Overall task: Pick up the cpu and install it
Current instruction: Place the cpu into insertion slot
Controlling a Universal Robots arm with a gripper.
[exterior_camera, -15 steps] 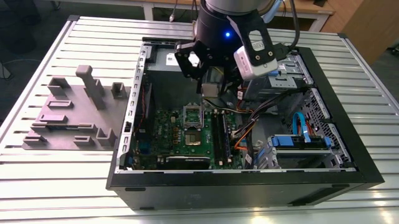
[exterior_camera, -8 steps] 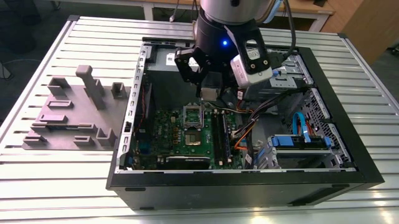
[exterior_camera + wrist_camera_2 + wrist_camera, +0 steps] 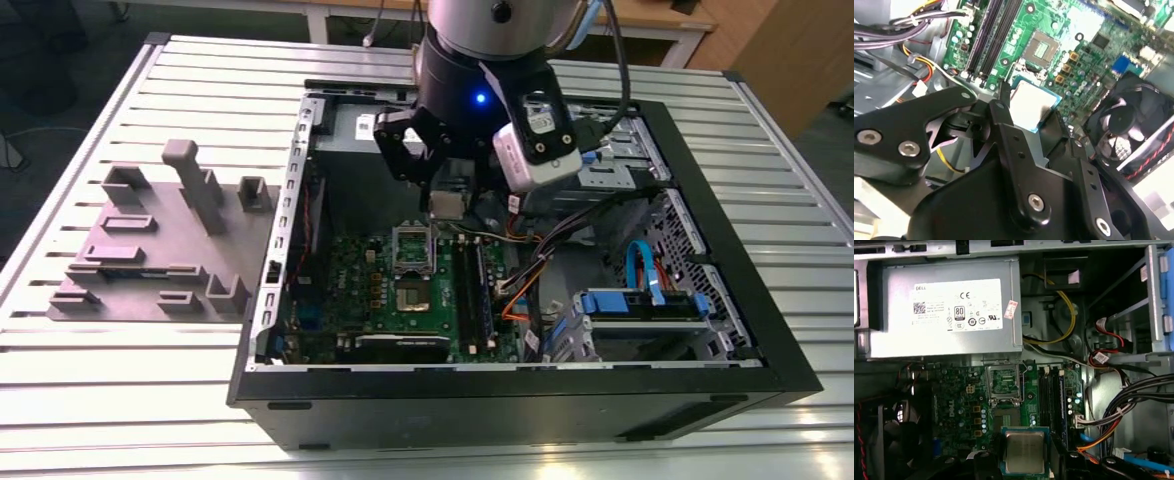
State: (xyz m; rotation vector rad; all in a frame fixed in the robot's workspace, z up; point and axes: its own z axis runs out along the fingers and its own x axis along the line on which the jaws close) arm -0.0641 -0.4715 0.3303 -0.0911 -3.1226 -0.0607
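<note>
Slatted metal counter (image 3: 174, 380), open black case (image 3: 534, 400). Black hand (image 3: 1030, 110) clamped on small flat silvery-grey square cpu (image 3: 1025, 452), hovering over green motherboard (image 3: 959, 395), empty socket (image 3: 1041, 49) just beside.

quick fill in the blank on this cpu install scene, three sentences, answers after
The gripper has its fingers shut on the cpu, holding it ____ the motherboard.
The motherboard's colour is ____.
The plastic tray sits to the exterior view's ____ of the computer case.
Missing words: above; green; left.
</note>
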